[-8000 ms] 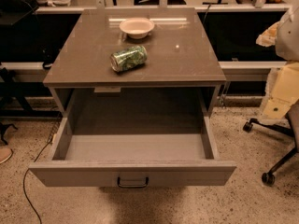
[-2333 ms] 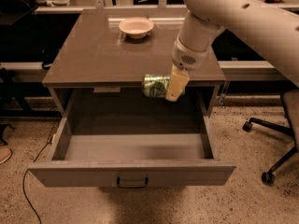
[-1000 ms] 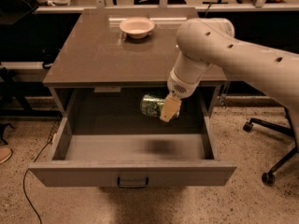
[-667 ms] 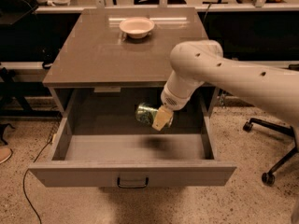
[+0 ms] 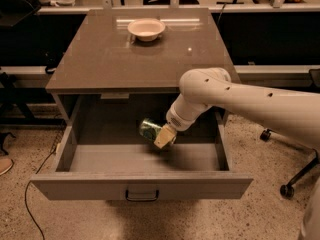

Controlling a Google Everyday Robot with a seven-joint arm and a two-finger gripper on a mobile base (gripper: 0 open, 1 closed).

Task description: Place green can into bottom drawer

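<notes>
drawer [image 5: 75, 186]: pulled open below the table's [image 5: 100, 64] front edge.
bowl [image 5: 146, 29]: on the table near its back edge, mid-width.
green can [image 5: 148, 128]: tilted over the drawer floor, below the front edge.
gripper [image 5: 161, 135]: inside the drawer, clamped on the can's right end.

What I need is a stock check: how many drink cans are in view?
1. The green can is held by the gripper, low inside the open bottom drawer. None stands on the tabletop by the bowl; the arm could hide another behind it.
</notes>
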